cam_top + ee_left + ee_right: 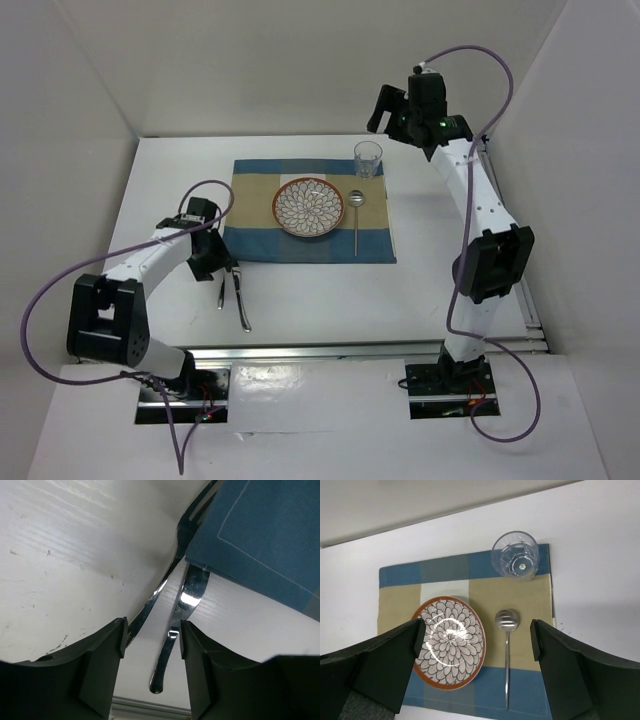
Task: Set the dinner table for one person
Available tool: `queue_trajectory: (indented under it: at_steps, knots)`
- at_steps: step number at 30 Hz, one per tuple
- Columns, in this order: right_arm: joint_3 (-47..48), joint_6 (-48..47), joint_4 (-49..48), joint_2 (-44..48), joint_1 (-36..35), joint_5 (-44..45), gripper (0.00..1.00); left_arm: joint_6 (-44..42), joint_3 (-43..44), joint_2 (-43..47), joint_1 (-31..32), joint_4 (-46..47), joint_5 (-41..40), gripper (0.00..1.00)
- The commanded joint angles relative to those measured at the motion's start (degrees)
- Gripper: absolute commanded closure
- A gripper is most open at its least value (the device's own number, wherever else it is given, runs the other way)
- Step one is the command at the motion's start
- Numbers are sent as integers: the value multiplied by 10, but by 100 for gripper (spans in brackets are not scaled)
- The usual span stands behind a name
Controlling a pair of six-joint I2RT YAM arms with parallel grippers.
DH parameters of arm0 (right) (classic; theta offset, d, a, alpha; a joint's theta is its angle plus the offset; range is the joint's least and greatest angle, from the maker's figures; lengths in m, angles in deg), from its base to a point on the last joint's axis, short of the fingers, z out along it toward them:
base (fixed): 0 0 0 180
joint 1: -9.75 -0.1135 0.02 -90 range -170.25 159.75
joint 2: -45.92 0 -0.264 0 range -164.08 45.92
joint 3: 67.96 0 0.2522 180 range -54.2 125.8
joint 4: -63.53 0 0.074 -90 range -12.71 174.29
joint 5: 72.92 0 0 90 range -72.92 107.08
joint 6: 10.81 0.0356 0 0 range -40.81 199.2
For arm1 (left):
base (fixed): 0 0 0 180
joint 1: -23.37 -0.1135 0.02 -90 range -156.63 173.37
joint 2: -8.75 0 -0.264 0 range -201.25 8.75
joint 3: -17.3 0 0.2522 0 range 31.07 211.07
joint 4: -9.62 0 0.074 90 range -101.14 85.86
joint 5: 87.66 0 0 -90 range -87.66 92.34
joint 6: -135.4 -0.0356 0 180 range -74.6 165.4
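On the white dinner table (330, 300) lies a blue-and-tan placemat (255, 180) with a patterned plate (308, 208), a spoon (356, 225) and a clear glass (368, 158). A fork (222, 290) and a second steel utensil (243, 305) lie on the table off the mat's near-left corner. My left gripper (215, 262) is low over them and open. In the left wrist view the second utensil's handle (167, 655) lies between the jaws (152, 630), and the fork (165, 575) runs past the left finger. My right gripper (400, 115) is open and empty, raised above the mat's far right.
The right wrist view shows the plate (450, 640), spoon (506, 645) and glass (515, 555) on the placemat (530, 600). The placemat's corner (260, 535) covers the second utensil's upper end. A metal rail (330, 350) runs along the table's near edge. White walls enclose three sides.
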Motion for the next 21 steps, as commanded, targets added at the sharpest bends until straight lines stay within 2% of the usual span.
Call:
queue_trajectory:
  at_steps: [1,3,10,13,18,21]
  knots:
    - [-40,-9,-8,22,-9,23,1,19,-6,-36,-6,36,5,39]
    - [-60,-14,-8,41,-9,23,1,29,-6,-49,-6,36,-9,43]
    - [-124,-14,-8,72,-9,29,1,56,-6,-110,-6,35,-28,47]
    - [-144,-14,-13,80,-9,29,1,71,-1,-117,-6,20,-46,55]
    - [-155,-14,-7,90,-3,34,1,115,-24,-98,-22,-14,-73,85]
    - [-155,-14,-7,97,3,34,1,129,-40,-47,-36,-41,-91,100]
